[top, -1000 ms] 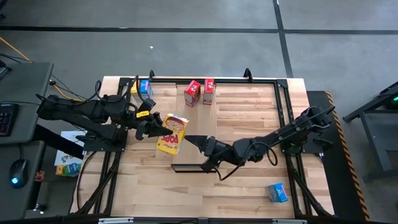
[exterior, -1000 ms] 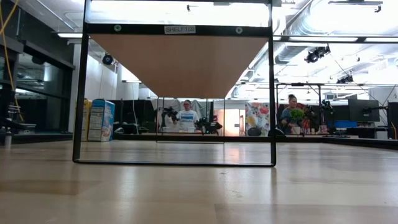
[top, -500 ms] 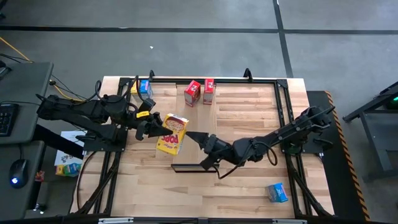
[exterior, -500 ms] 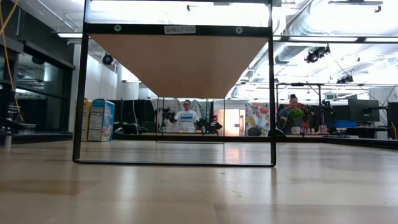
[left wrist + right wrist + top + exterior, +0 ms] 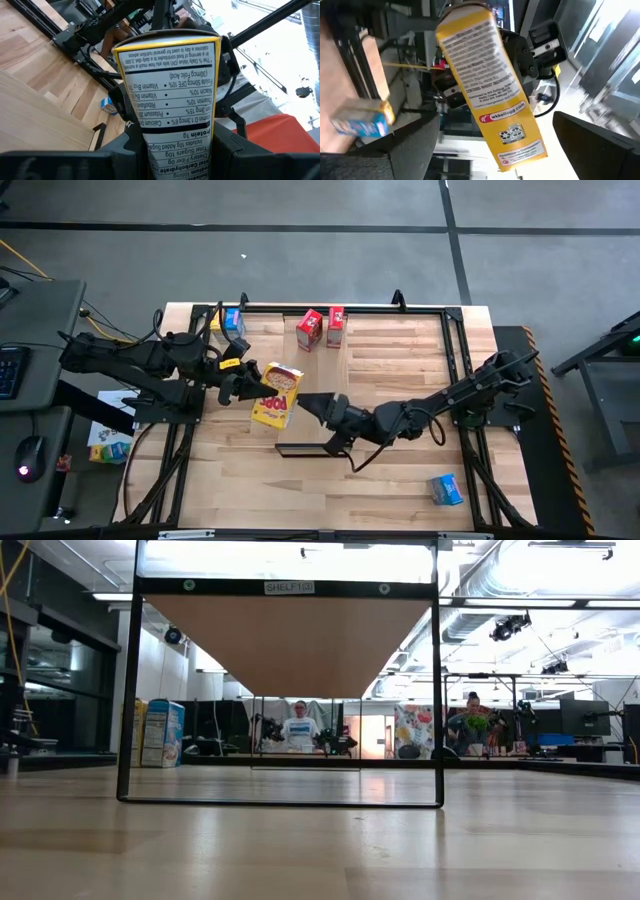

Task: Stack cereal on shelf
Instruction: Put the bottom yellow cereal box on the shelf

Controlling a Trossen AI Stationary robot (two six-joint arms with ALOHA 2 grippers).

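The left gripper [image 5: 250, 383] is holding a yellow cereal box [image 5: 277, 394] in its jaws above the table [image 5: 400, 360], offering it to the right gripper [image 5: 308, 404], whose jaws are spreading wide (likely for a handover).

The cereal box [image 5: 277, 394] clamped in the dark left gripper [image 5: 247, 383] is yellow, with a red logo and pale cereal artwork on its front, a white nutrition panel in black print with a yellow border on the side facing that wrist, and black text, a red web-address band and a small white recycling mark on the side facing the black right gripper [image 5: 307, 404]. Beyond the left gripper stand a blue box [image 5: 233, 321] beside a yellow one [image 5: 216, 322] and two red boxes [image 5: 320, 328] with white markings, while another blue box [image 5: 446, 489] lies well in front and to the right of the right gripper. The red boxes rest on the shelf and the others on a pale tabletop [image 5: 400, 350] of striped light and darker wood planks, and the shelf [image 5: 288, 640] is plain tan wood in a black frame with a small white label.
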